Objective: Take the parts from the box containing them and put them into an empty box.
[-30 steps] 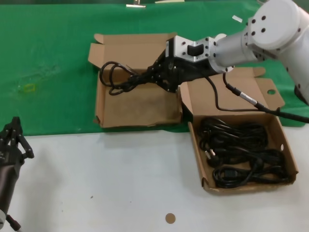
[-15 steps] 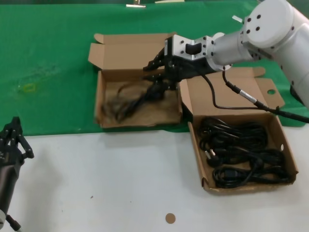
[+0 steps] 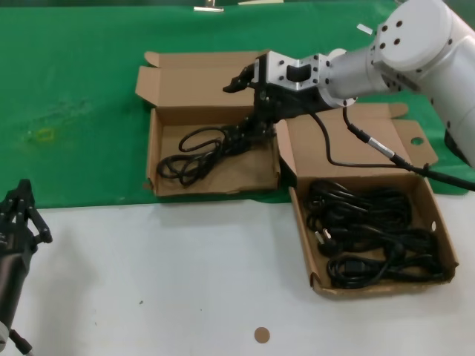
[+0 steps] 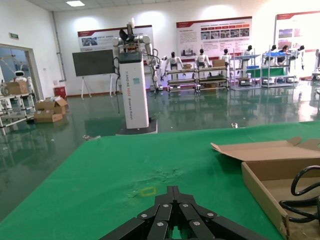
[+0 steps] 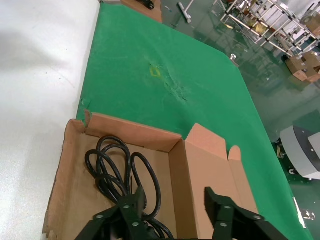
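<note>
One power cord (image 3: 199, 154) lies in the narrower box (image 3: 157, 172); the right gripper (image 3: 249, 96) hovers above, fingers spread. Several cords (image 3: 371, 233) remain in the wider box (image 3: 444, 236) (left gripper (image 3: 22, 215) parked, fingers pressed together).

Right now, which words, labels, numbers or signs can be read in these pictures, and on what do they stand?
No text can be read with certainty.
White pillar: vertical lettering, too small to read.
Wall posters: printed text, too small to read.
Green sign on the wall: too small to read.
Narrower box and wider box: plain cardboard, no print showing.
</note>
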You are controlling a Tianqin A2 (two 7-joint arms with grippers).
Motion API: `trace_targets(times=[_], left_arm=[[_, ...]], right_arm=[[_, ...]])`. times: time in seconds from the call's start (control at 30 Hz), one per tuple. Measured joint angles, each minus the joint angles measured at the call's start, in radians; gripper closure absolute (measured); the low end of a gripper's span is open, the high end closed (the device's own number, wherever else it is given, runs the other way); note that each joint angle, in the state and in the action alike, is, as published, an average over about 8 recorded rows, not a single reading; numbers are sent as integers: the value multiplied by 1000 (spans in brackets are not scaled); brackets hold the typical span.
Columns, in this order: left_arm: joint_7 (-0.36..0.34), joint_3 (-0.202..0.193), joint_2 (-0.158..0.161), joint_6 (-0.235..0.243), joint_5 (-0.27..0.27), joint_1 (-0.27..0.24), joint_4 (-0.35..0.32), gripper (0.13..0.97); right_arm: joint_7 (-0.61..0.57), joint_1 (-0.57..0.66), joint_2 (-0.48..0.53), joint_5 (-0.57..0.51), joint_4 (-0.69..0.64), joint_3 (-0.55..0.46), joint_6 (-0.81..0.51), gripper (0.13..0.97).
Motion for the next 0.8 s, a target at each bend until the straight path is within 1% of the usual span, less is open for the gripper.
trace_targets(times=[0.17, 0.3, 0.4, 0.57, 0.6, 0.7, 0.8], left_arm=[[0, 0, 0, 0, 0, 0, 0, 942], [0, 0, 0, 0, 0, 0, 0, 935], [0, 0, 0, 0, 0, 0, 0, 935], [0, 0, 0, 0, 0, 0, 0, 881], [0, 0, 0, 0, 0, 0, 0, 870], [0, 0, 0, 0, 0, 0, 0, 848], [0, 0, 0, 0, 0, 0, 0, 788]], right_arm=[[1, -16, 1, 7, 12, 8, 12, 629], [6, -56, 3, 24, 43, 26, 41, 629], [12, -97, 5, 40, 74, 44, 71, 545], [22, -175, 9, 72, 134, 79, 128, 406], [24, -191, 10, 79, 147, 87, 140, 406], [31, -240, 12, 99, 185, 109, 176, 345], [37, -290, 15, 120, 224, 131, 212, 283]])
